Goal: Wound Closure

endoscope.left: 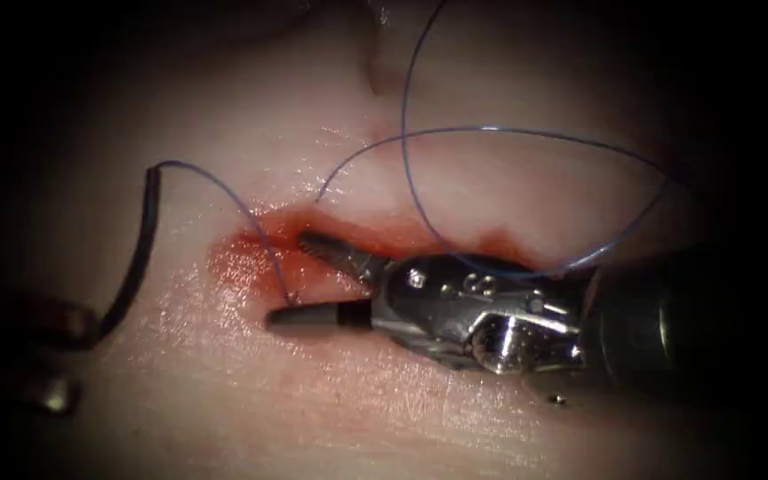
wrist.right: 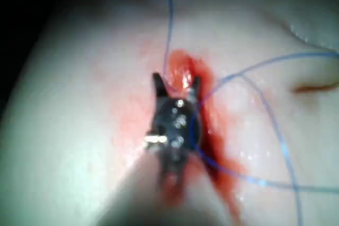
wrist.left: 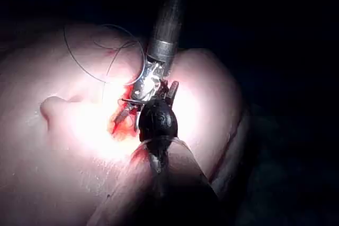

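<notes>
In the endoscope view we see the right tool [endoscope.left: 300, 280] reaching in from the right, its jaws spread apart over the red fluid [endoscope.left: 251, 262] at the cut [endoscope.left: 375, 236] in the tissue [endoscope.left: 251, 391]. The upper jaw lies in the cut; the lower jaw rests on the skin just below it. We see nothing clamped between them. The blue thread [endoscope.left: 491, 131] enters the tissue between the jaws and loops widely above the tool. The needle [endoscope.left: 135, 258] is well left of the cut, held in the jaws of the left tool.

The right wrist view confirms the parted jaws of that tool [wrist.right: 176, 84] straddling the red patch.

The left wrist view shows the left tool [wrist.left: 151, 107]; we cannot tell from this view how it is set.
</notes>
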